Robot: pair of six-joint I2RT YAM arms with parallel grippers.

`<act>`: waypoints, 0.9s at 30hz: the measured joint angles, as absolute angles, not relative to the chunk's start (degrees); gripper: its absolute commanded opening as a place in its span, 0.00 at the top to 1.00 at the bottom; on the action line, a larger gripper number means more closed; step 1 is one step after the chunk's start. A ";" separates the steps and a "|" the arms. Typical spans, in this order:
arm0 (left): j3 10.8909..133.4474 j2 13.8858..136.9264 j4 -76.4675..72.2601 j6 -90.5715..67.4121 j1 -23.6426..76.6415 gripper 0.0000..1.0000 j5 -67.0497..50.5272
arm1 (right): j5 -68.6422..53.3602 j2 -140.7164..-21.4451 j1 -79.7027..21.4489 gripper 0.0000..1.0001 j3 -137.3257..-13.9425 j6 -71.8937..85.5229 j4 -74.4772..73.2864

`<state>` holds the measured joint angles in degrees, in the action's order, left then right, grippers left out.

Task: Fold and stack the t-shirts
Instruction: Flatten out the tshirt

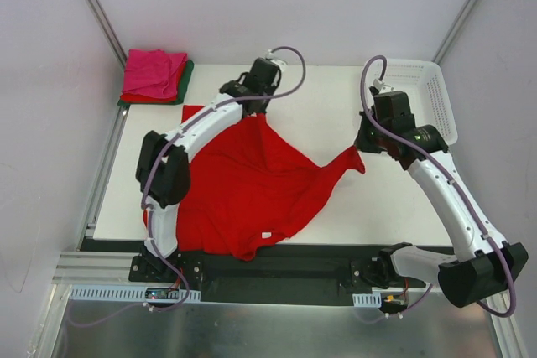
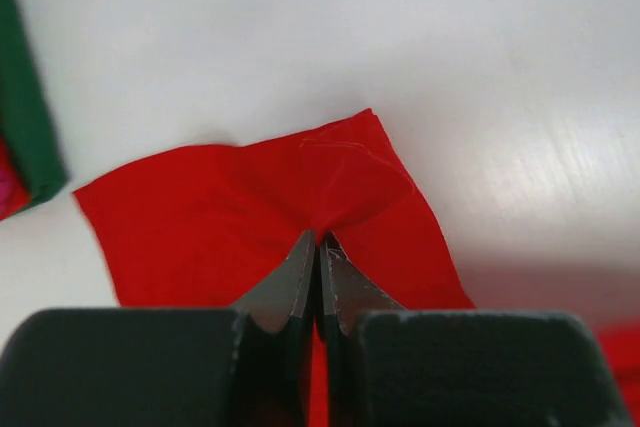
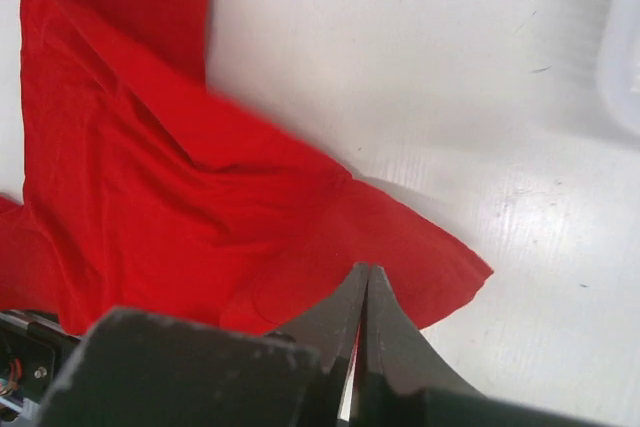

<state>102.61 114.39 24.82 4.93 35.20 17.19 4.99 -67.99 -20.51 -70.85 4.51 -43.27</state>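
Big t-shirt [image 1: 252,182] lies spread on the surface [image 1: 336,98] btwn my two hands, its near edge reaching past the surface's near edge. My left hand [image 1: 258,105] sits at the shirt's far edge w/ cloth pinched in it; the shirt fans out to both sides of it and back toward me. Stack of t-shirts [image 1: 155,77] lies left of that hand, in the far left corner, apart from the big one. My right hand [image 1: 362,144] pinches the shirt's right tip; the rest lies left of it. Basket [image 1: 428,94] stands beyond & right of the right hand.
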 measured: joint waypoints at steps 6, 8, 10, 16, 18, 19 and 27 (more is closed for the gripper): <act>102.78 104.29 28.91 4.95 28.95 1.00 20.99 | 9.67 -65.45 -20.51 0.99 -77.69 1.45 -44.93; 102.83 100.66 30.37 5.10 27.59 0.99 22.55 | 11.35 -64.62 -20.51 0.99 -80.27 0.38 -45.39; 102.96 97.43 31.55 5.45 26.89 0.99 23.92 | 12.78 -63.96 -20.51 0.99 -82.54 -0.56 -45.91; 105.75 88.55 37.34 6.00 26.96 1.00 26.76 | 17.39 -62.19 -20.51 0.99 -90.41 -3.97 -47.37; 107.90 86.04 39.68 5.43 26.96 1.00 26.85 | 18.22 -61.06 -20.51 0.99 -92.23 -5.08 -47.27; 108.55 84.49 40.42 5.10 26.96 1.00 26.83 | 18.50 -60.18 -20.51 0.99 -92.90 -5.63 -47.16; 110.28 68.86 45.41 1.98 27.03 1.00 23.11 | 18.02 -51.24 -20.51 0.99 -97.56 -9.28 -46.48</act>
